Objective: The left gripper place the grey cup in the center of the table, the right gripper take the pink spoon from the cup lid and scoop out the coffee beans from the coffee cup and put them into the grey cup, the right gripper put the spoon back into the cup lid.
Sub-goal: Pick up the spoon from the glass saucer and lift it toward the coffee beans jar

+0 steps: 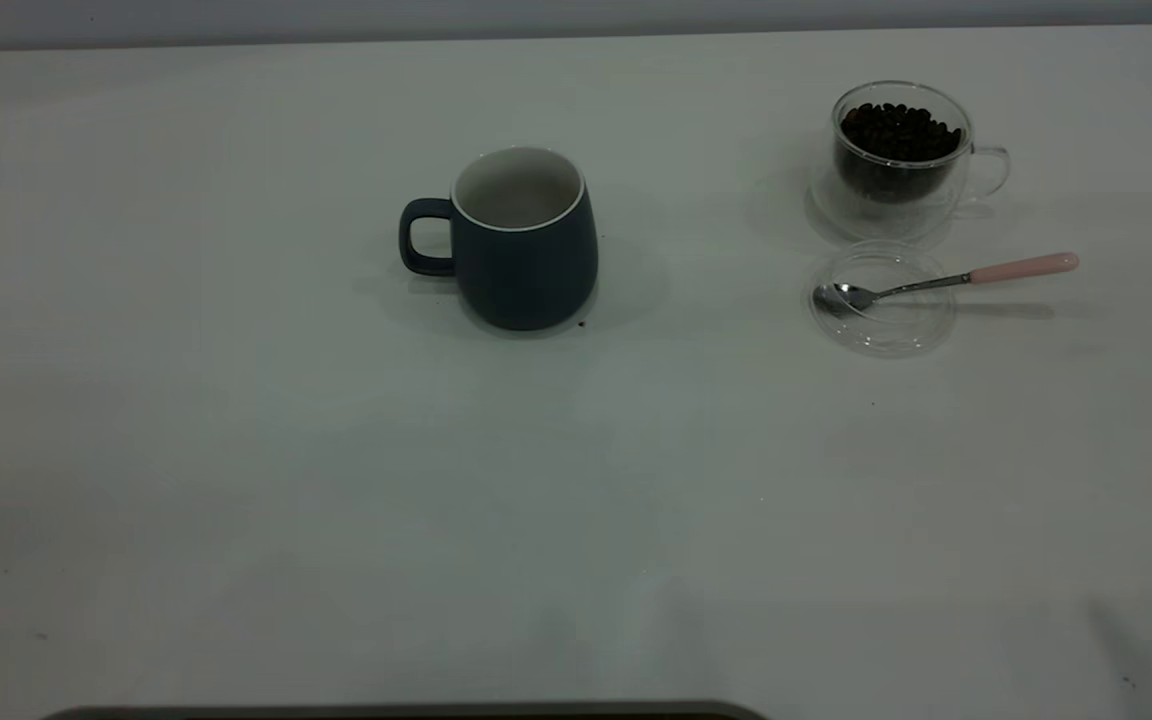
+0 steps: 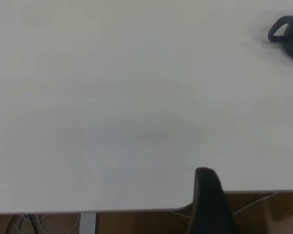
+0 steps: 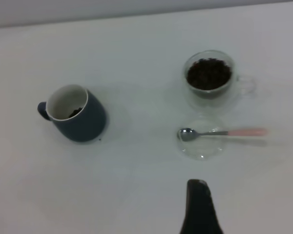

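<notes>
The grey cup (image 1: 526, 240) stands upright near the middle of the table, handle to the left; the right wrist view shows a few coffee beans (image 3: 75, 112) in it. At the far right, the glass coffee cup (image 1: 898, 155) is full of beans. In front of it lies the clear cup lid (image 1: 881, 300), with the pink spoon (image 1: 1021, 267) resting bowl-down in it and its handle pointing right. Neither arm shows in the exterior view. My left gripper (image 2: 205, 171) hangs open at the table's edge, far from the grey cup (image 2: 290, 36). My right gripper (image 3: 197, 183) is open, short of the lid (image 3: 201, 142).
The white table (image 1: 236, 450) carries nothing else. Its front edge and a dark bar (image 1: 406, 712) run along the bottom of the exterior view. Floor and cables show below the table's edge (image 2: 136, 210) in the left wrist view.
</notes>
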